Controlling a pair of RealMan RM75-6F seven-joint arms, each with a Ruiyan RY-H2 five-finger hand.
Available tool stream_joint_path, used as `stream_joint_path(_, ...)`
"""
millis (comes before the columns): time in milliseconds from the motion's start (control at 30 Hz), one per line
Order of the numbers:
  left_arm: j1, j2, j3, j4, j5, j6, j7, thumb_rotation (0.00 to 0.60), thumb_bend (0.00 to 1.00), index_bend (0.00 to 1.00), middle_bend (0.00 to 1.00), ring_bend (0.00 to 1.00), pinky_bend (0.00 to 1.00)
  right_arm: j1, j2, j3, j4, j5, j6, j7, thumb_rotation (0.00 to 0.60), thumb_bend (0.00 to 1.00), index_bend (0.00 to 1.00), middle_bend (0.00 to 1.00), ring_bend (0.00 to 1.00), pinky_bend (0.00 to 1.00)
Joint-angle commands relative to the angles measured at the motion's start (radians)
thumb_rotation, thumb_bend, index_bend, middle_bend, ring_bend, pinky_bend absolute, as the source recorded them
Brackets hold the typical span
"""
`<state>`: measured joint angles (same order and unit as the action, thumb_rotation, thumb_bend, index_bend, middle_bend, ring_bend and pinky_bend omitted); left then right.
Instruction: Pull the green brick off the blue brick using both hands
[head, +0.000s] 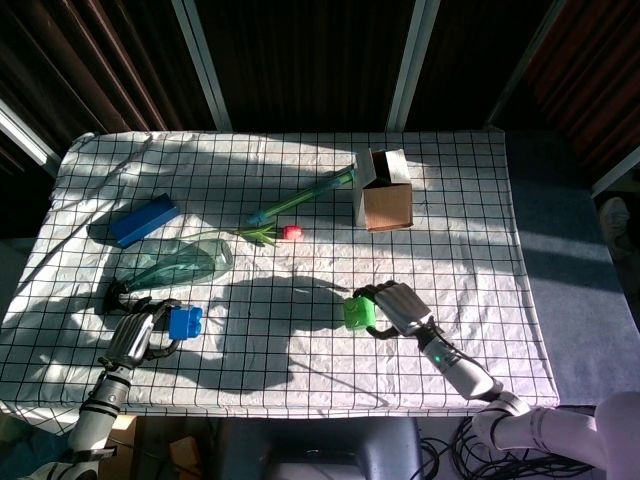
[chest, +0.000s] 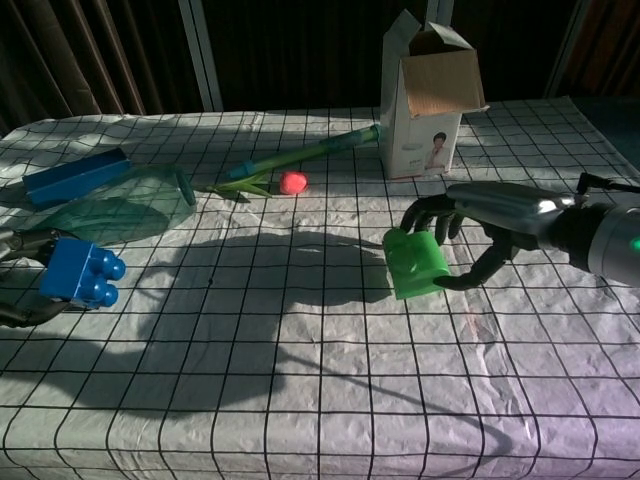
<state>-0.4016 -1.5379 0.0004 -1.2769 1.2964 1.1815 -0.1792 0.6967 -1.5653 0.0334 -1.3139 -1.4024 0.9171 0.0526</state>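
Note:
The green brick (head: 357, 311) (chest: 416, 263) and the blue brick (head: 184, 322) (chest: 78, 273) are apart, one in each hand. My right hand (head: 398, 308) (chest: 487, 221) grips the green brick low over the cloth, right of the middle. At the table's near left, my left hand (head: 140, 330) (chest: 14, 262) holds the blue brick close to the cloth, its studs pointing right in the chest view. That view shows only the left hand's fingertips, at the frame's left edge.
A green glass vase (head: 176, 266) lies just behind the blue brick. A flat blue box (head: 145, 219) is at far left, an artificial tulip (head: 291, 210) with a red bud mid-table, and an open cardboard carton (head: 385, 190) behind the right hand. Checked cloth (head: 300, 350) covers the table.

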Motion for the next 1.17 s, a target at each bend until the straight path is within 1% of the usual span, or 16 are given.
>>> stream_joint_path(33,-0.005,0.007,0.000,-0.013,-0.001,-0.044,0.019,0.600,0.46,0.22,0.20,0.03,0.01,0.000,0.027,-0.003,-0.020,-0.007,-0.005,-0.006,0.600,0.30,0.05,0.19,0.08,0.18)
stream_joint_path(67,-0.006,0.013,-0.001,-0.019,0.000,-0.054,0.019,0.600,0.44,0.16,0.16,0.01,0.00,-0.002,0.037,-0.003,-0.026,-0.010,-0.002,-0.006,0.600,0.26,0.01,0.15,0.05,0.16)
stream_joint_path(167,-0.008,0.036,0.006,-0.038,0.013,-0.071,0.027,0.600,0.39,0.06,0.06,0.00,0.00,-0.004,0.078,-0.009,-0.060,-0.006,-0.020,-0.012,0.600,0.20,0.00,0.07,0.01,0.11)
stream_joint_path(233,-0.006,0.062,0.012,-0.066,0.029,-0.072,0.029,0.600,0.35,0.02,0.02,0.00,0.00,-0.008,0.111,-0.011,-0.092,0.000,-0.024,-0.022,0.600,0.16,0.00,0.02,0.00,0.06)
stream_joint_path(333,0.005,0.118,0.021,-0.127,0.073,-0.035,0.038,0.600,0.32,0.00,0.00,0.00,0.00,-0.029,0.164,-0.013,-0.142,-0.010,0.010,-0.021,0.600,0.14,0.00,0.00,0.00,0.04)
stream_joint_path(433,0.036,0.186,0.032,-0.188,0.132,0.056,0.081,0.600,0.31,0.00,0.00,0.00,0.00,-0.061,0.238,-0.025,-0.205,-0.029,0.054,-0.007,0.600,0.14,0.00,0.00,0.00,0.03)
stream_joint_path(500,0.076,0.245,0.041,-0.230,0.157,0.143,0.164,0.600,0.31,0.00,0.00,0.00,0.00,-0.104,0.313,-0.042,-0.266,-0.025,0.102,-0.041,0.600,0.14,0.00,0.00,0.00,0.01)
stream_joint_path(600,0.168,0.321,0.045,-0.307,0.139,0.291,0.336,0.600,0.33,0.00,0.00,0.00,0.00,-0.213,0.428,-0.087,-0.362,0.006,0.231,-0.197,0.600,0.14,0.00,0.00,0.00,0.00)
stream_joint_path(633,0.199,0.331,0.043,-0.326,0.122,0.337,0.380,0.600,0.33,0.00,0.00,0.00,0.00,-0.256,0.452,-0.102,-0.383,0.018,0.290,-0.264,0.600,0.14,0.00,0.00,0.00,0.00)
stream_joint_path(667,0.238,0.338,0.041,-0.343,0.103,0.390,0.424,0.600,0.33,0.00,0.00,0.00,0.00,-0.319,0.468,-0.116,-0.401,0.029,0.383,-0.344,0.600,0.14,0.00,0.00,0.00,0.00)
stream_joint_path(733,0.281,0.341,0.043,-0.354,0.085,0.438,0.444,0.600,0.34,0.00,0.00,0.00,0.00,-0.412,0.465,-0.131,-0.406,0.032,0.521,-0.411,0.600,0.14,0.00,0.00,0.00,0.00)
stream_joint_path(767,0.300,0.341,0.049,-0.350,0.086,0.451,0.432,0.600,0.34,0.00,0.00,0.00,0.00,-0.465,0.457,-0.141,-0.395,0.020,0.595,-0.412,0.600,0.14,0.00,0.00,0.00,0.00)
stream_joint_path(867,0.330,0.337,0.071,-0.292,0.102,0.440,0.340,0.600,0.35,0.00,0.00,0.00,0.00,-0.564,0.436,-0.155,-0.341,-0.013,0.715,-0.322,0.600,0.14,0.00,0.00,0.00,0.00)
stream_joint_path(933,0.341,0.342,0.076,-0.277,0.082,0.414,0.318,0.600,0.35,0.00,0.00,0.00,0.00,-0.603,0.419,-0.149,-0.305,-0.013,0.752,-0.262,0.600,0.14,0.00,0.00,0.00,0.00)
stream_joint_path(1033,0.344,0.346,0.077,-0.265,0.124,0.421,0.300,0.600,0.35,0.00,0.00,0.00,0.00,-0.619,0.432,-0.155,-0.279,-0.041,0.751,-0.244,0.600,0.14,0.00,0.00,0.00,0.00)
stream_joint_path(1167,0.351,0.347,0.095,-0.262,0.189,0.426,0.291,0.600,0.35,0.00,0.00,0.00,0.00,-0.625,0.434,-0.136,-0.278,-0.037,0.725,-0.227,0.600,0.14,0.00,0.00,0.00,0.00)
